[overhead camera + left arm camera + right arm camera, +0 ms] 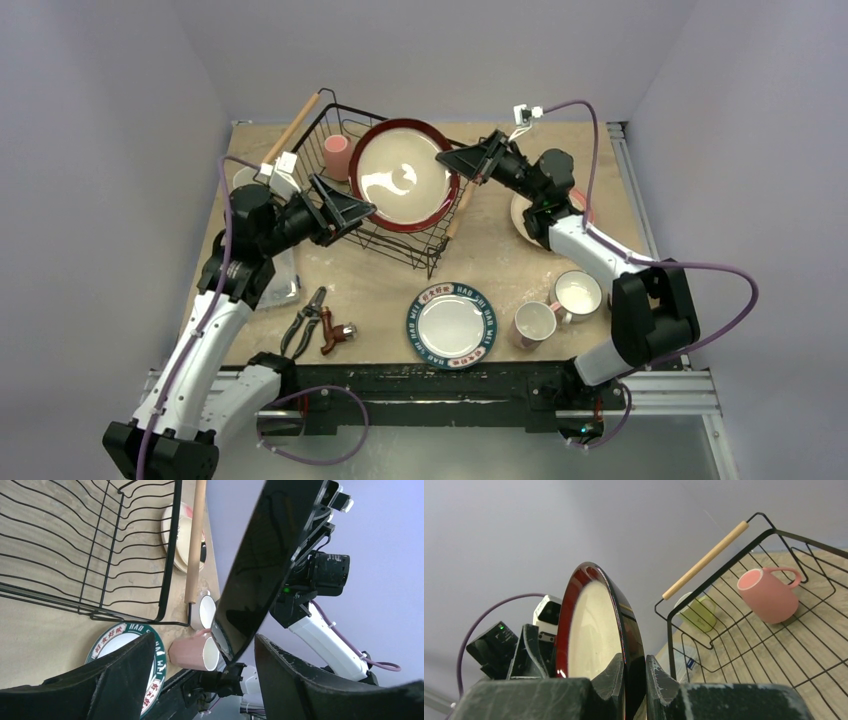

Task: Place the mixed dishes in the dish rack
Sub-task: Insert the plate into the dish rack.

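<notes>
1. The red plate (pixel 405 175) hangs over the right half of the rack (pixel 412 252), tilted, with its cream face toward my overhead camera. I can't tell whether its lower rim touches the wires.
2. My right fingers (pixel 470 162) are pinched tight on the plate's right rim and carry it.
3. My left fingers (pixel 358 212) stand wide apart at the plate's lower-left rim, one on each side. The left wrist view shows a gap on both sides, so they grip nothing.
4. A pink mug (pixel 337 155) sits in the rack's far-left part.
5. A yellow-green mug (pixel 699 612) stands on the desk (pixel 480 260) just outside the rack's left side.
6. Toward the desk's near edge lies a green-rimmed plate (pixel 452 325). Right of it are a second pink mug (pixel 535 323) and a white mug (pixel 578 295), close together.
7. A cream plate (pixel 525 215) lies partly hidden under my right arm.
8. Pliers (pixel 305 320) and a red-handled tool (pixel 338 333) lie left of the green-rimmed plate, and a clear box (pixel 282 280) sits under my left arm.
</notes>
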